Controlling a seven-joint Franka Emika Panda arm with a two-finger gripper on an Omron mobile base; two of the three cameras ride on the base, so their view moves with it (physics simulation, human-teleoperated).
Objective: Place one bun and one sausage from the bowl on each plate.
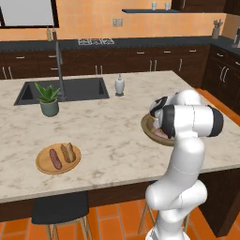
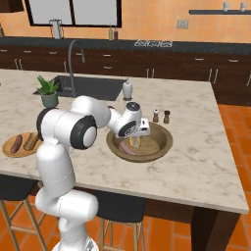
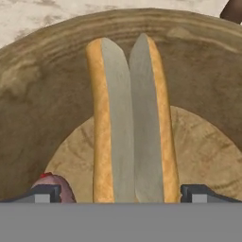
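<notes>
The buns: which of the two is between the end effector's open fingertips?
The bun in the brown bowl, split side up; the other bun lies on the light-wood plate.

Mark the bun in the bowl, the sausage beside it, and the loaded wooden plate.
bun (image 3: 130, 123), hand view, on its pale split face.
sausage (image 2: 127, 148), right base view, mid-length.
wooden plate (image 1: 44, 167), left base view, on its bare front rim.

two buns (image 3: 130, 118), two sausages (image 1: 56, 159), one bowl (image 2: 164, 142)

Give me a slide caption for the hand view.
Open gripper poised over the split bun inside the wooden bowl, a sausage beside its left fingertip.
</notes>
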